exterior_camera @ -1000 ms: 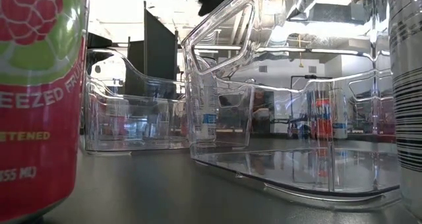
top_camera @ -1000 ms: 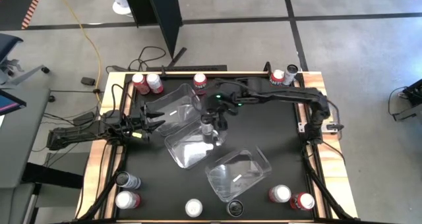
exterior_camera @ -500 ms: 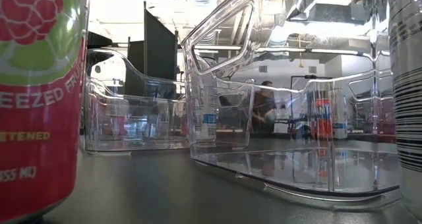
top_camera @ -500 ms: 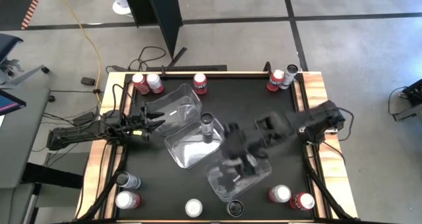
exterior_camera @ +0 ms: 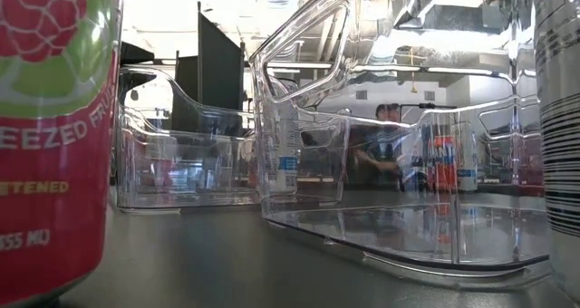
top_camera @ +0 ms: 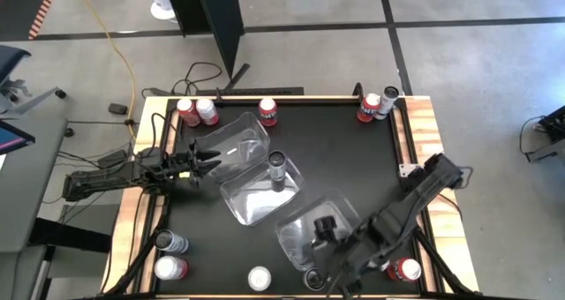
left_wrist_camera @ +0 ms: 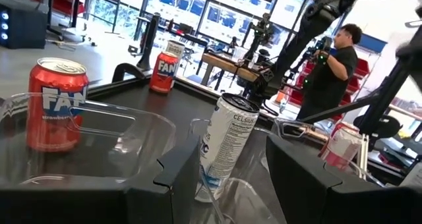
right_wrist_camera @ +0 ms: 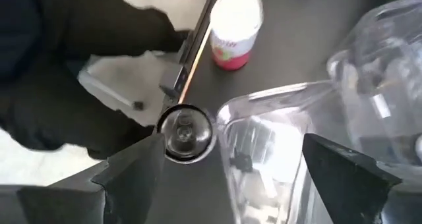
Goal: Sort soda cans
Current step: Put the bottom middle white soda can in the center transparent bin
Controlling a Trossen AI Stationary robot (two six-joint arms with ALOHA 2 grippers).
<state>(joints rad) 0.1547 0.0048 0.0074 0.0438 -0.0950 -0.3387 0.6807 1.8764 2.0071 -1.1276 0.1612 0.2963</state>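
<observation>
Hovering my right gripper (top_camera: 328,266) low in the high view's bottom centre, jaws spread wide and empty, I lined up over the dark can (right_wrist_camera: 186,132) standing at the table's near edge, just beside the nearest clear tub (top_camera: 313,232). One white can (top_camera: 276,169) already stood in the middle tub (top_camera: 247,198); red cans (top_camera: 196,111) waited along the top edge, others bottom left and bottom right. My left gripper (top_camera: 205,165) rested half-parted, holding nothing, at the left tub (top_camera: 231,146). Picking was the step; next, I judged, a straight descent and squeeze.
</observation>
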